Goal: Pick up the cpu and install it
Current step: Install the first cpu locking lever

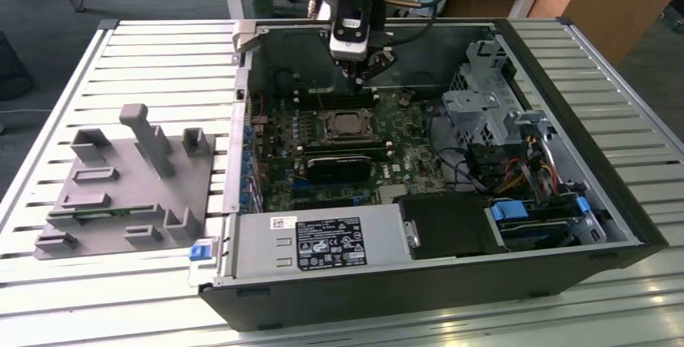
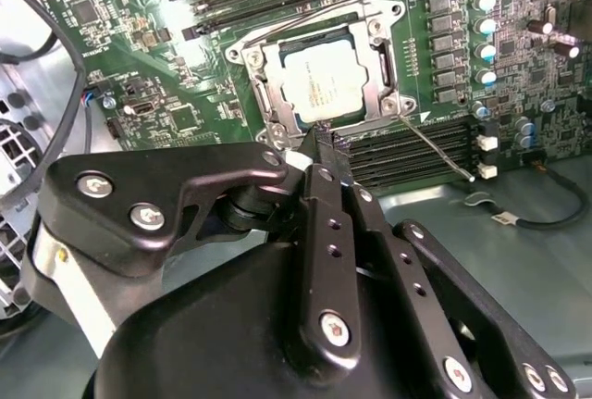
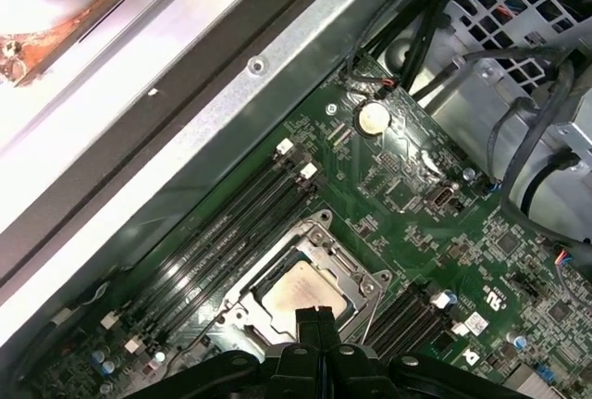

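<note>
The gripper (image 2: 321,147), closed and empty, is hovering just above the cpu (image 2: 326,80), which is sitting squarely in its motherboard socket (image 2: 262,84), apparently already installed.

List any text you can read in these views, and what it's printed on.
No text reads reliably.
Black label on the power supply: white print, too small.
White sticker near it: too small.
cpu top, in the second wrist view: faint print, blurred.
Motherboard markings, in the first wrist view: too small.
</note>
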Available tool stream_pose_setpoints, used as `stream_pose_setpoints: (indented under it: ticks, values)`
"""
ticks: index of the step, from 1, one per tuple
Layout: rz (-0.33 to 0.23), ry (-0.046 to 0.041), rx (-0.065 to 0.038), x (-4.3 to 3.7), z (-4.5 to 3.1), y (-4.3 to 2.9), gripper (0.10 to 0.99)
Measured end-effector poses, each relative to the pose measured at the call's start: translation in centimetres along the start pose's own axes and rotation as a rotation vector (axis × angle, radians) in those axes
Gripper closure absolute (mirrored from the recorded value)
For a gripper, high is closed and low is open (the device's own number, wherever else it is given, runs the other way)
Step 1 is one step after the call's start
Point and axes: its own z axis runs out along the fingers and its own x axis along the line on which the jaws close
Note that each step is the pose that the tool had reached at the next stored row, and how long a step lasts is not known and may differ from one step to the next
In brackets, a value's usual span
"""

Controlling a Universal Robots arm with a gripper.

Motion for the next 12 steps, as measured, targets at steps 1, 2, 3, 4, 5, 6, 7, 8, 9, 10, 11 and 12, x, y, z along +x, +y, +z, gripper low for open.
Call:
stream_pose_setpoints:
  ticks: [1,2,3,4,5,6,7,8,9,10,11,12]
  values:
    - [-0.005,0.0002,0.0,0.0,0.0,0.0,0.98]
    - [-0.011,0.0002,0.0,0.0,0.0,0.0,0.98]
    - [-0.016,0.0004,-0.001,0.0,0.0,0.0,0.98]
    - [-0.021,0.0005,-0.001,0.0,0.0,0.0,0.98]
    - [-0.026,0.0007,-0.001,0.0,0.0,0.0,0.98]
    - [-0.032,0.0008,-0.001,0.0,0.0,0.0,0.98]
    - [-0.037,0.0009,-0.001,0.0,0.0,0.0,0.98]
    - [-0.042,0.0011,-0.002,0.0,0.0,0.0,0.98]
    - [-0.047,0.0012,-0.002,0.0,0.0,0.0,0.98]
    - [-0.053,0.0014,-0.002,0.0,0.0,0.0,0.98]
    - [-0.058,0.0015,-0.002,0.0,0.0,0.0,0.98]
    - [-0.064,0.0017,-0.002,0.0,0.0,0.0,0.98]
